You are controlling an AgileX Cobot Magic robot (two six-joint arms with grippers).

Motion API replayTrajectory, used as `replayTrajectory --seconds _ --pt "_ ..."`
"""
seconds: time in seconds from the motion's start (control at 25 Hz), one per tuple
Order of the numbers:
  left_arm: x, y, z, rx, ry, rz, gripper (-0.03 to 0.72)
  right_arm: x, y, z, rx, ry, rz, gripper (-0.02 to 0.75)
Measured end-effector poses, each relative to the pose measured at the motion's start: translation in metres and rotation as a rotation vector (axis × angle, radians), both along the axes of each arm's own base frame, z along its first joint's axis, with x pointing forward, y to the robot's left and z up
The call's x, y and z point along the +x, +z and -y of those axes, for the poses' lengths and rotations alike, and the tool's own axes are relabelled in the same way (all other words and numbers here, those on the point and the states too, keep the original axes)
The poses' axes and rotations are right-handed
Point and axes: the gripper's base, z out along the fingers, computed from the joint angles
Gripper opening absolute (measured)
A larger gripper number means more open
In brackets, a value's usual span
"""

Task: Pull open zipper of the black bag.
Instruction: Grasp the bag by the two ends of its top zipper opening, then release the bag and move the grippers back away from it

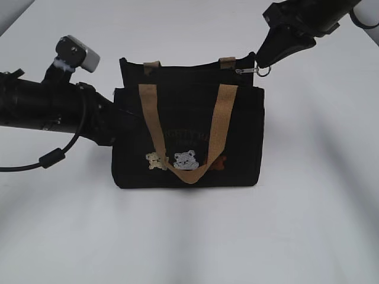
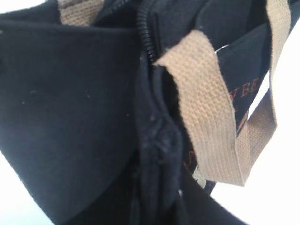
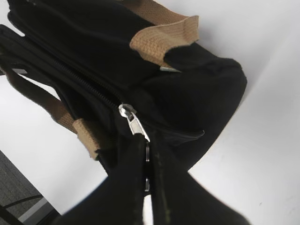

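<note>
Nothing is unzipped yet: the black bag [image 1: 188, 136] stands mid-counter [image 1: 320, 225], my left tool [image 1: 118, 127] pinching its nine-o'clock side, my right tool [image 3: 150, 161] clamped on the zipper [image 3: 133, 123] pull at one o'clock.

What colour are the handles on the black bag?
Tan, like light brown. The handles on the black bag show best in the exterior view.

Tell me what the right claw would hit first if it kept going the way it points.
Probably the black bag itself: the right claw, shut on the zipper pull, points at the zipped top edge just behind it. Depth is hard to judge.
</note>
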Motion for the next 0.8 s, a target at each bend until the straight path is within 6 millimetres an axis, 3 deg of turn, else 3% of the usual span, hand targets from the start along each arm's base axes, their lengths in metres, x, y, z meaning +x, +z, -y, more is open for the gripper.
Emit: replayTrajectory --seconds 0.08,0.16,0.28,0.32,0.4,0.52,0.68,0.8 --pt "0.0 0.0 0.0 -0.012 0.014 -0.018 0.068 -0.001 0.0 0.0 -0.001 0.006 -0.011 0.019" --pt "-0.001 0.001 0.0 -0.032 0.043 -0.062 0.1 -0.004 -0.001 0.0 -0.004 0.011 -0.044 0.132" --pt "-0.007 0.01 -0.002 -0.061 0.083 -0.132 0.278 -0.008 -0.001 0.001 -0.001 -0.027 -0.111 0.37" --pt "-0.01 0.014 -0.002 -0.073 0.098 -0.164 0.342 -0.009 0.0 0.001 0.002 -0.049 -0.123 0.416" --pt "-0.018 0.027 -0.004 -0.094 0.113 -0.215 0.419 -0.016 0.004 0.002 0.003 -0.102 -0.151 0.447" --pt "-0.034 0.043 -0.008 -0.086 0.125 -0.296 0.445 -0.04 0.015 0.005 -0.013 -0.139 -0.161 0.441" --pt "-0.06 0.067 -0.017 -0.046 0.179 -0.41 0.398 -0.096 0.021 0.013 -0.07 -0.162 -0.179 0.416" --pt "-0.078 0.083 -0.03 0.007 0.28 -0.444 0.365 -0.149 0.026 0.025 -0.102 -0.177 -0.156 0.411"
